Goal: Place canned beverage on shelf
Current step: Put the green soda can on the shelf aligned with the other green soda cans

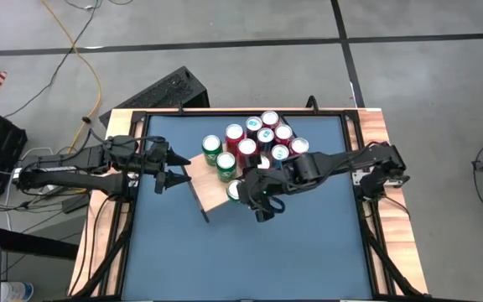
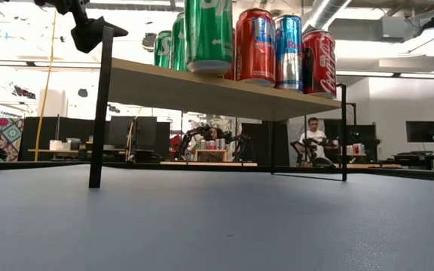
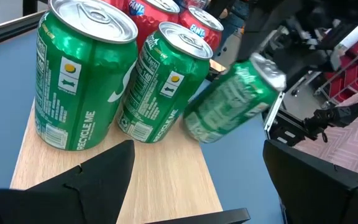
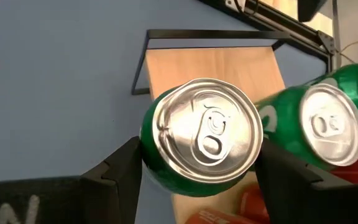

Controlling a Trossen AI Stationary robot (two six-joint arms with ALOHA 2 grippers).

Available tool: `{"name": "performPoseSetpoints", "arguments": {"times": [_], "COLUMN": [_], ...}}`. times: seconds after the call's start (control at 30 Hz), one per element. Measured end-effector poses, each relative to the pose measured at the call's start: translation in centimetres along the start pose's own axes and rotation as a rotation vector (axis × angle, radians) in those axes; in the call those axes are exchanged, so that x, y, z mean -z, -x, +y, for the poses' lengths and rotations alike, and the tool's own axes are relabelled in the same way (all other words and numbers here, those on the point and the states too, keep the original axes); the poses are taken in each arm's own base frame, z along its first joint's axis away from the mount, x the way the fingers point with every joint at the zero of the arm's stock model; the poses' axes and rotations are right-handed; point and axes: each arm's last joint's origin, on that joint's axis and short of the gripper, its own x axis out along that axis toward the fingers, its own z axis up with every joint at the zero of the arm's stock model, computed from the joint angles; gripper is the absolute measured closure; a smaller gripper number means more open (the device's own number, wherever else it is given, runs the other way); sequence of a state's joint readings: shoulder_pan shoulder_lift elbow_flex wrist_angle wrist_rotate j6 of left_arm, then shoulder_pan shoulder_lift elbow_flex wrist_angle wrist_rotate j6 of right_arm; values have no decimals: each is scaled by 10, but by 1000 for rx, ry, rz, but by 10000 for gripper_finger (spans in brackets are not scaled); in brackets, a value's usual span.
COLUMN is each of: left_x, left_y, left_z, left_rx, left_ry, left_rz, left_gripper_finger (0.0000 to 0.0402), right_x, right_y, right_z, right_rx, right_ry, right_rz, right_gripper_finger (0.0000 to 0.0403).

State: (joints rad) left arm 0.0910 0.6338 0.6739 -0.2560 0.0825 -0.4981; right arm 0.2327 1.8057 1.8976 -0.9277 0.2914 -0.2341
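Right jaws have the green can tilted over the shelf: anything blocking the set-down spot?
Nothing visible does. The right gripper holds the tilted green can at the shelf edge; bare wood lies beside two upright green cans. The left gripper waits open beside the shelf.

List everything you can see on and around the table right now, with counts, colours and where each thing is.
Shelf: one, light wood on black legs, mid-table.
Upright green cans: two, standing on the shelf.
Tilted green can: one, held over the shelf's edge by the right tool.
Cluster of cans: about eight, red and blue, at the far side of the table.
Tabletop: one, dark blue, wood-edged.
Person: one, seated in the room beyond.
Left tool: open, beside the shelf.
Right tool: closed on the tilted green can.
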Motion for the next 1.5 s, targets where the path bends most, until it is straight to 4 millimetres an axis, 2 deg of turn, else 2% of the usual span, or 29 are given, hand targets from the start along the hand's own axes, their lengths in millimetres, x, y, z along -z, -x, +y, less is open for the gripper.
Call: {"name": "performPoseSetpoints", "arguments": {"times": [0.23, 0.43, 1.17, 1.5], "left_x": [0, 0, 0, 0], "left_y": [0, 0, 0, 0], "left_z": [0, 0, 0, 0], "left_rx": [8, 8, 9, 10], "left_ry": [-7, -7, -8, -8], "left_rz": [5, 6, 6, 6], "left_gripper_finger": [60, 60, 60, 60], "right_x": [5, 10, 16, 16], "right_y": [-4, -7, -11, -14], "right_z": [-22, -32, -54, -53], "right_rx": [-21, -50, -65, -99], "right_ry": [-34, -18, -70, -119], "right_rz": [-14, -2, -16, -19], "right_gripper_finger": [154, 154, 154, 142]}}
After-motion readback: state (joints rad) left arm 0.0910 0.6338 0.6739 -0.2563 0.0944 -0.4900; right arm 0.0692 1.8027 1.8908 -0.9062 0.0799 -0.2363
